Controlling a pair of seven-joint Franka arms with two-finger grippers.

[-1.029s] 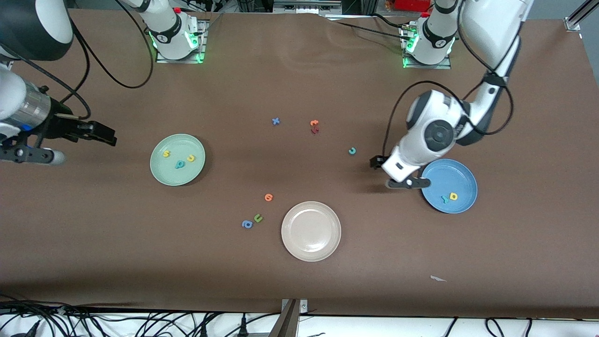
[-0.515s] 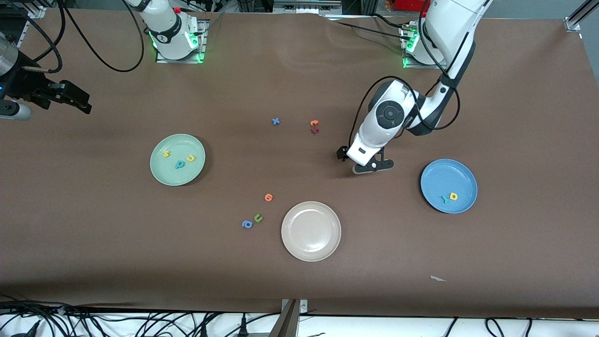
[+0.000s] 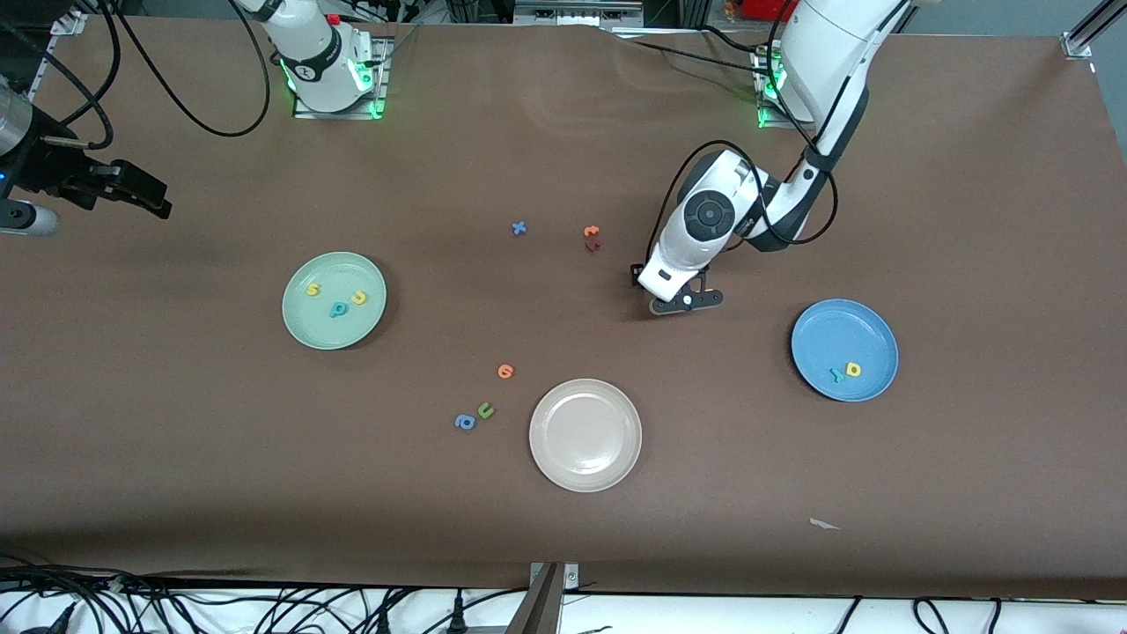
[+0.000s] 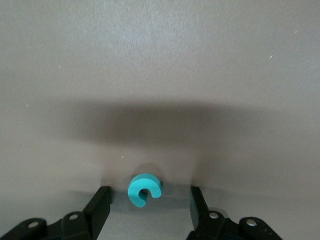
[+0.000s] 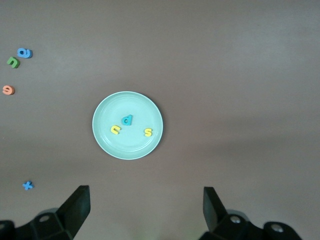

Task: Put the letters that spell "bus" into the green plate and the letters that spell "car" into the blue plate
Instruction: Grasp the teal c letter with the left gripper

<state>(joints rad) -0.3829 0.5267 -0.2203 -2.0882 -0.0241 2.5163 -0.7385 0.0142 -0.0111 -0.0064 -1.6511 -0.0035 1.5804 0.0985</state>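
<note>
From the front camera, the green plate [image 3: 334, 300] lies toward the right arm's end of the bench [image 3: 176, 440] and holds the teal d [image 3: 338, 309], the yellow-orange u [image 3: 358, 298] and the yellow s [image 3: 313, 289]. The blue plate [image 3: 844, 350], toward the left arm's end, holds the yellow a [image 3: 853, 369] and the teal r [image 3: 836, 376]. The left gripper [image 3: 673, 298] is low over the bench between the orange and dark red letters [image 3: 592, 238] and the blue plate, and its body hides whatever lies beneath it. The right gripper [image 3: 132, 189] hangs at the bench's edge, waiting. A beige-white plate [image 3: 585, 434] lies nearer the camera, with an orange round letter [image 3: 505, 371], a green u [image 3: 485, 410], a blue a [image 3: 465, 422] and a blue x [image 3: 519, 228] scattered about.

The left wrist view alone shows the teal c [image 4: 144, 189] flat on the bench between the left fingers [image 4: 100, 207], which stand spread on either side with gaps to the letter.

The right wrist view looks down on the green plate with its three letters; the right fingers [image 5: 77, 204] are spread wide and hold nothing.
</note>
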